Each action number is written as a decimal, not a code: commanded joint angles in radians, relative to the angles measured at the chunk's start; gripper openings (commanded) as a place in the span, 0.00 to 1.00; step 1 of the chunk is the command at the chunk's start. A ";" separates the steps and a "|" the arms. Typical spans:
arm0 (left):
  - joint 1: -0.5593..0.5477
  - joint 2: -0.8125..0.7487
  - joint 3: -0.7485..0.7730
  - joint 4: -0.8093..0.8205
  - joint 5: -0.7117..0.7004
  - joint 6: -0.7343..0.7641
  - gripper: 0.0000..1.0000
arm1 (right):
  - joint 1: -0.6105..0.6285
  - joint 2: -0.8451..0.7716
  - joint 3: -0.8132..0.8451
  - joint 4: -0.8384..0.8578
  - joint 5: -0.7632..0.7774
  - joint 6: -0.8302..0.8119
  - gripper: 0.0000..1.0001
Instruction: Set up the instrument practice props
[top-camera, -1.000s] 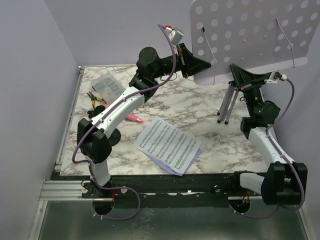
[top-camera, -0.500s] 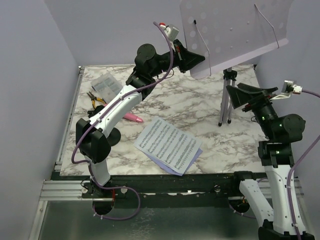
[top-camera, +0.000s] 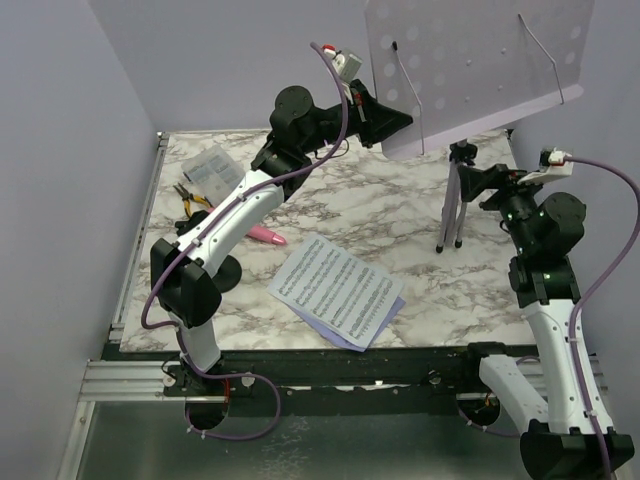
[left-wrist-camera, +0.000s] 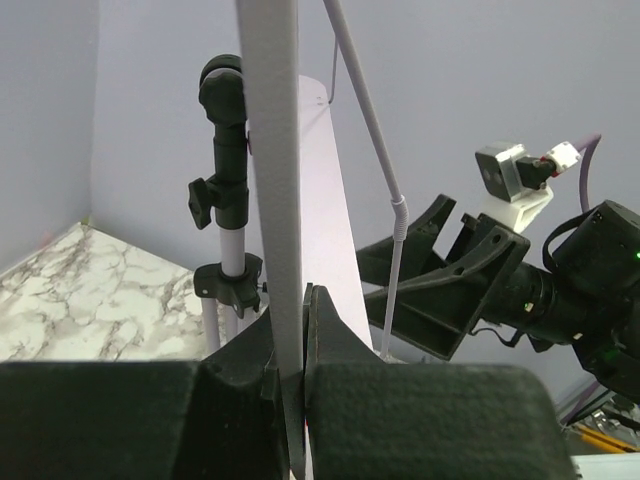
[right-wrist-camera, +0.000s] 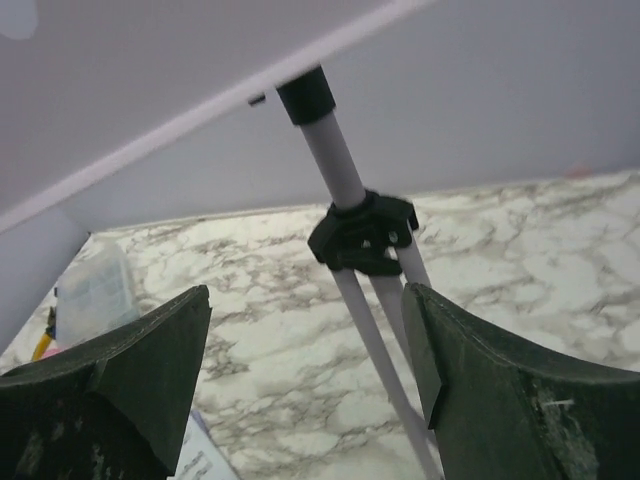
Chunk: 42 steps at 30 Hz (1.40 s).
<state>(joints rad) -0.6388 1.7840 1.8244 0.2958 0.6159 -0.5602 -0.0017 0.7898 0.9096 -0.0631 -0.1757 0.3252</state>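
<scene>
Pinching the lavender music-stand desk (top-camera: 470, 60) by its edge, our left gripper (top-camera: 395, 120) steadies it over the table's (top-camera: 400, 215) back right. Our right gripper (top-camera: 470, 183), fingers apart, faces the tripod (top-camera: 452, 205), probably to brace it (sheet-music pages (top-camera: 340, 290) and pink microphone (top-camera: 268, 236) lie mid-table).

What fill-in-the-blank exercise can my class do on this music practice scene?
1. The left gripper is ___ on the edge of the music stand.
2. The right gripper is ___, with the tripod in view between its fingers.
3. The microphone lying on the table is ___.
4. The sheet music lies on the table, not on the ___.
Missing words: shut; open; pink; stand.
</scene>
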 joint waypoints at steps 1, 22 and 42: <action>-0.030 -0.058 0.053 -0.010 0.116 -0.041 0.00 | 0.002 0.022 0.026 0.203 -0.004 -0.171 0.82; -0.086 -0.092 0.031 -0.020 0.155 -0.047 0.00 | 0.001 0.227 -0.061 0.589 0.028 -0.311 0.57; -0.092 -0.078 0.052 -0.062 0.188 -0.029 0.00 | 0.001 0.335 -0.088 0.842 -0.102 -0.488 0.50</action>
<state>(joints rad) -0.6949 1.7576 1.8351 0.2405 0.6670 -0.5312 -0.0017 1.0824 0.7937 0.6880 -0.2359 -0.1284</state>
